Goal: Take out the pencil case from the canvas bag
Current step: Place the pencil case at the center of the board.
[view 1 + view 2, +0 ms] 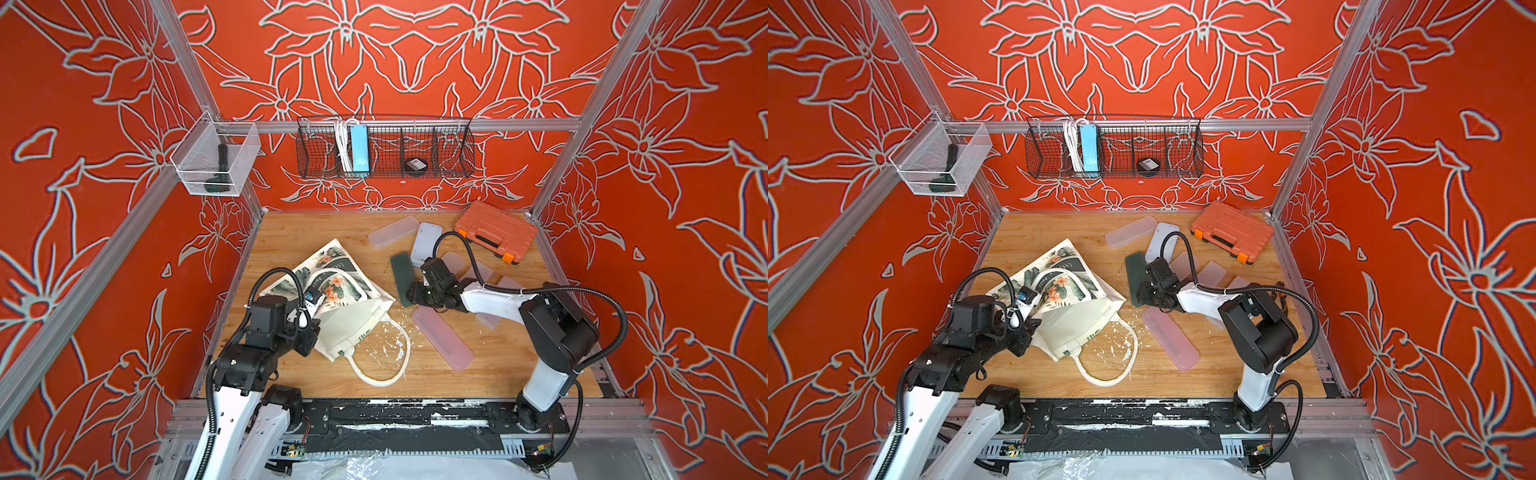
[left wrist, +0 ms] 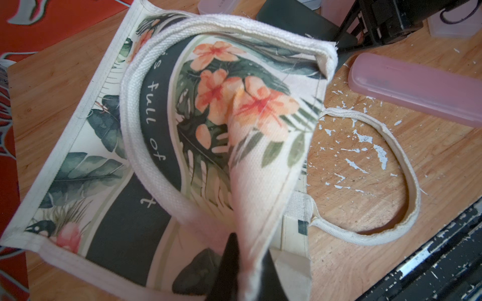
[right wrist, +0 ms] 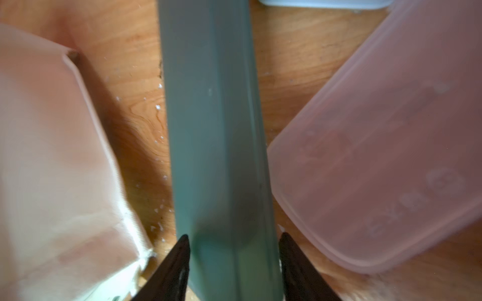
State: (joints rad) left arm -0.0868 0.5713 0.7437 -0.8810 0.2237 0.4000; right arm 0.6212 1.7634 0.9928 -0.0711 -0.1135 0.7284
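The canvas bag lies crumpled at the table's left, its floral panel facing up. My left gripper is shut on a fold of the bag's cloth at its mouth and holds it raised. A dark green pencil case lies flat on the wood just right of the bag. My right gripper is at its near end, open, one finger on each side of the case.
A pink translucent case lies close beside the right arm. More clear and white cases and an orange toolbox are at the back right. The bag's loose handle loop trails toward the front edge.
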